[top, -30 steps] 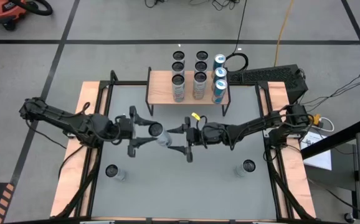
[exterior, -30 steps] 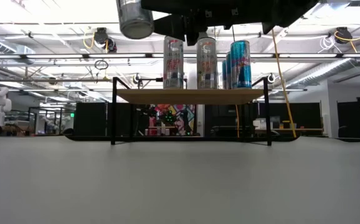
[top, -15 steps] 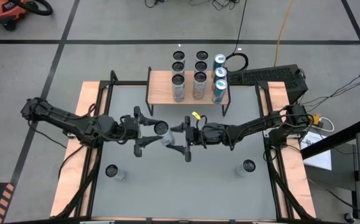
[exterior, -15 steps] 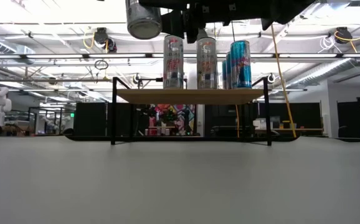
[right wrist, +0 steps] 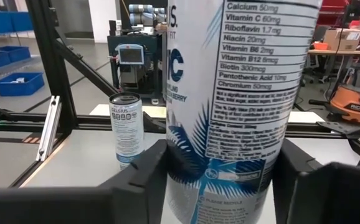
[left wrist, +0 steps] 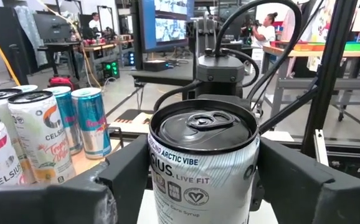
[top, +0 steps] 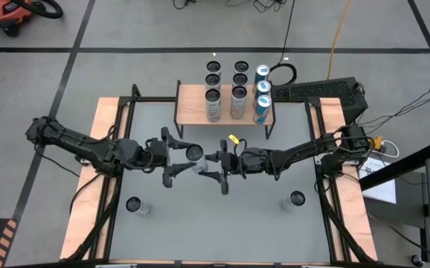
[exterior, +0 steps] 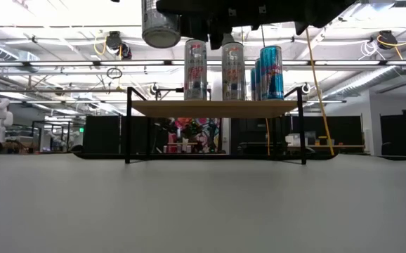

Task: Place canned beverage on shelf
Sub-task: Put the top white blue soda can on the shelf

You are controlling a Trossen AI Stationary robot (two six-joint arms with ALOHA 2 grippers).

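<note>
A white and blue canned beverage point(top: 195, 155) hangs upright above the middle of the table between both arms. My left gripper point(top: 190, 156) comes from the table's left and is opening around its upper part. My right gripper point(top: 210, 166) comes from the right and is shut on its lower part. In the low view only the can's bottom point(exterior: 161, 22) shows under the dark arms. The shelf point(top: 193, 104) stands at the table's far edge on thin black legs point(exterior: 128, 126), with several cans point(top: 236, 93) upright on its wood top. My left gripper is open around the can's upper wall point(left wrist: 158, 163) just below the rim, one finger point(left wrist: 127, 177) on each side. The fingers lie level, coming from the table's left. The can stands upright, clear of the table. My right gripper pinches the can's lower wall point(right wrist: 186, 168) between its two fingers point(right wrist: 144, 177), level, from the table's right. The can's printed label rises upright above the fingers.
Two more cans stand on the grey table, one near the front left point(top: 135, 205) and one near the front right point(top: 295, 199). The front-left can shows again in the right wrist view point(right wrist: 125, 127). Wooden side rails point(top: 96, 171) edge the table.
My left gripper has carried the can a little toward the table's right, up to my right gripper. My right gripper's fingers have closed in onto the can's lower part. The can has stayed upright and clear of the table.
</note>
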